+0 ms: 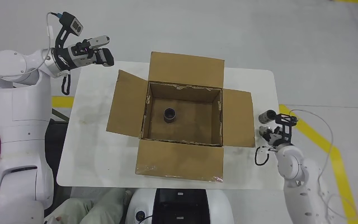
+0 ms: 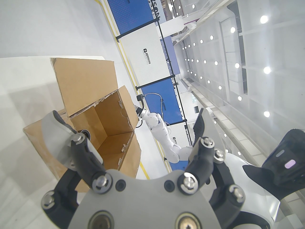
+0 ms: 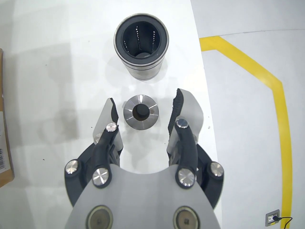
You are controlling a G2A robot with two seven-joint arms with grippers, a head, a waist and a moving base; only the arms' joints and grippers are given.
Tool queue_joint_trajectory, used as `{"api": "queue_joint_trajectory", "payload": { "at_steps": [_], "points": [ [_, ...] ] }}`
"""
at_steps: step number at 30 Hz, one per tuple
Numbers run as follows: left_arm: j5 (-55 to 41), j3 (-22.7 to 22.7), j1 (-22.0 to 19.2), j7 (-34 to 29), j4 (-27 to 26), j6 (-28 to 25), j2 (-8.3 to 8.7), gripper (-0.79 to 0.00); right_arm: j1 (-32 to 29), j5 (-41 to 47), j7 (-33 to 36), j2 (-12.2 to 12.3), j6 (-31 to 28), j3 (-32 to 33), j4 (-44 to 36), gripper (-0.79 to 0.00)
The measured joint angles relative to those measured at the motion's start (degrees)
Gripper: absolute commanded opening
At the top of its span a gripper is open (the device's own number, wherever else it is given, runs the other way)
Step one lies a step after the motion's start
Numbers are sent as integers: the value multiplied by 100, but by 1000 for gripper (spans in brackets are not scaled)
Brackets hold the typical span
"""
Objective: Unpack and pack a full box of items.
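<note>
The left end effector (image 1: 106,50) is hovering off the far left corner of the surface (image 1: 89,145), fingers apart and gripping nothing. In the open box (image 1: 186,68) one dark metal ring (image 1: 170,115) is sitting alone — packing looks under way. At right, the right end effector (image 3: 144,97) is straddling a small steel collet (image 3: 141,114) — fingers spread, unclamped — beside an upright ball bushing (image 3: 141,48).

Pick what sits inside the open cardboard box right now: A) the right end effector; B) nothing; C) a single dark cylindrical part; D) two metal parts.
C: the top view shows one dark cylindrical part on the floor of the cardboard box, while the large bearing and the small metal part stand outside it by the right end effector.
</note>
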Motion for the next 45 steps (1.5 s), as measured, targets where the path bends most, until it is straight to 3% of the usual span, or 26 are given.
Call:
{"api": "queue_joint_trajectory", "payload": {
  "at_steps": [8,11,13,14,17,19,25,45],
  "points": [
    [0,0,0,0,0,0,0,0,151,18,-85,-14,185,-135,230,-200],
    [0,0,0,0,0,0,0,0,216,2,-101,-16,220,-188,330,-274],
    [0,0,0,0,0,0,0,0,251,-2,-97,-17,237,-212,373,-446],
    [0,0,0,0,0,0,0,0,266,-1,-93,-17,243,-221,391,-480],
    [0,0,0,0,0,0,0,0,280,3,-91,-14,249,-229,407,-720],
    [0,0,0,0,0,0,0,0,271,-7,-84,-10,250,-227,389,-785],
    [0,0,0,0,0,0,0,0,56,-87,5,13,267,-140,-2,-785],
    [0,0,0,0,0,0,0,0,-1219,-211,19,50,328,269,-2728,-785]
  ]
}}
